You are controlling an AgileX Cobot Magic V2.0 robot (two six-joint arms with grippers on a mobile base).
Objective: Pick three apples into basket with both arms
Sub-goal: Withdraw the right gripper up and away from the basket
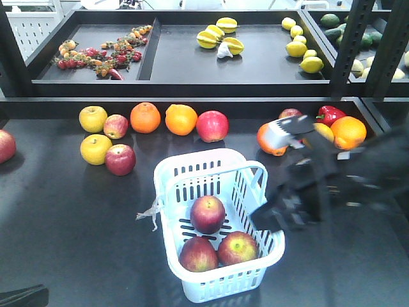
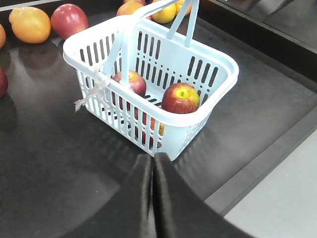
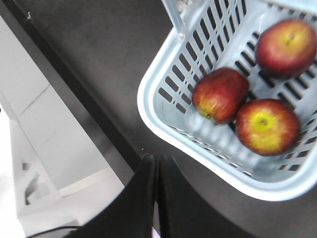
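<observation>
The pale blue basket (image 1: 167,171) stands upright at the middle of the dark table. Three red apples lie inside it: one at the back (image 1: 208,214) and two at the front (image 1: 199,254) (image 1: 238,248). My right gripper (image 1: 263,220), blurred, hovers at the basket's right rim. In the right wrist view it (image 3: 157,158) is shut and empty, just outside the basket's (image 3: 148,106) corner. My left gripper (image 2: 152,157) is shut and empty, low in front of the basket (image 2: 198,119), well clear of its apples (image 2: 181,97) (image 2: 131,82).
Loose fruit lies behind the basket: yellow apples (image 1: 93,118) (image 1: 96,149), red apples (image 1: 120,159) (image 1: 115,126) (image 1: 212,125), oranges (image 1: 145,117) (image 1: 181,119). More oranges (image 1: 348,131) and a red pepper (image 1: 329,114) lie at the right. Black shelf trays (image 1: 192,64) stand behind. The table's front edge (image 3: 74,89) is near the right gripper.
</observation>
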